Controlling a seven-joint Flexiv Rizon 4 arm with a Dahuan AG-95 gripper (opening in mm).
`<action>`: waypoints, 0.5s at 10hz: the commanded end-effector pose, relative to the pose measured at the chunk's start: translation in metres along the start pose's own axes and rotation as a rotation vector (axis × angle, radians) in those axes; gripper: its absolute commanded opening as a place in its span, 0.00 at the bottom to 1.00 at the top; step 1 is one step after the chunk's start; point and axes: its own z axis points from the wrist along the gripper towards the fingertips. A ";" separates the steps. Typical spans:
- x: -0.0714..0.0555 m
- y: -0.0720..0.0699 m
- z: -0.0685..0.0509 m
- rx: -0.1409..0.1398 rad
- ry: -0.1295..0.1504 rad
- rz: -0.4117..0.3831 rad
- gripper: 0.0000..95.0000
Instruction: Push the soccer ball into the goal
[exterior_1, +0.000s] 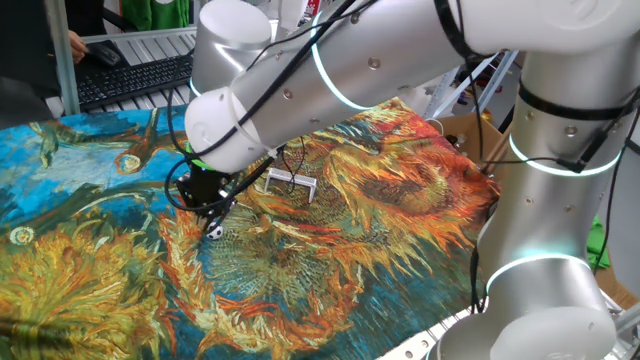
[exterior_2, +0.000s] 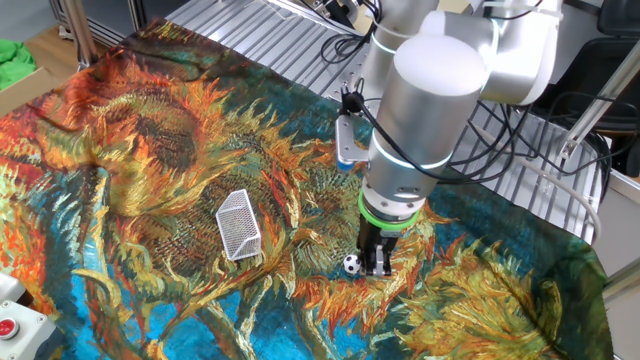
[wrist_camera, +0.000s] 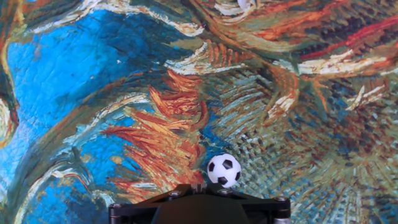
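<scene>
The soccer ball (exterior_1: 214, 230) is a tiny white ball with black patches lying on the painted cloth. It also shows in the other fixed view (exterior_2: 351, 265) and in the hand view (wrist_camera: 224, 170). My gripper (exterior_1: 216, 207) (exterior_2: 377, 262) stands low over the cloth, right beside the ball, with its jaws together and nothing between them. In the hand view the ball sits just in front of the gripper (wrist_camera: 199, 186), slightly to the right. The goal (exterior_1: 291, 183) is a small white wire frame, a short way from the ball (exterior_2: 238, 224).
A sunflower-print cloth (exterior_1: 380, 200) covers the table, with wrinkles near its edges. A keyboard (exterior_1: 130, 75) lies at the back. A cardboard box (exterior_1: 468, 130) stands behind the cloth's far corner. A red button (exterior_2: 8, 326) sits at the near left edge.
</scene>
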 end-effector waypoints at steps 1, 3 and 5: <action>0.001 0.002 0.002 -0.004 0.004 0.010 0.00; 0.002 0.004 0.004 -0.004 0.006 0.020 0.00; 0.002 0.004 0.004 -0.004 0.013 0.013 0.00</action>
